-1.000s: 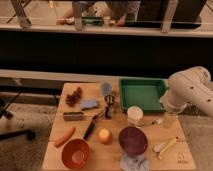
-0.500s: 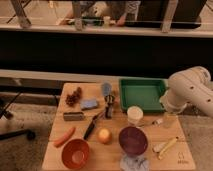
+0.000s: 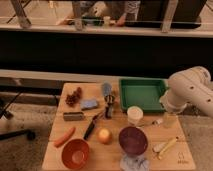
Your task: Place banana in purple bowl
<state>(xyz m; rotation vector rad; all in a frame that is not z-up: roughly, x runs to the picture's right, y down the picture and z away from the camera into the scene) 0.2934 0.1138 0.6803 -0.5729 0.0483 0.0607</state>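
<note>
The banana is pale yellow and lies on the wooden table near the front right corner, just right of the purple bowl. The bowl is dark purple, upright, and I see nothing in it. My gripper hangs below the white arm at the table's right edge. It is above and behind the banana and apart from it.
An orange-red bowl, a carrot and a round yellow-orange fruit lie front left. A green tray is at the back right, with a cup in front of it. Grapes, a blue sponge and a cloth are also there.
</note>
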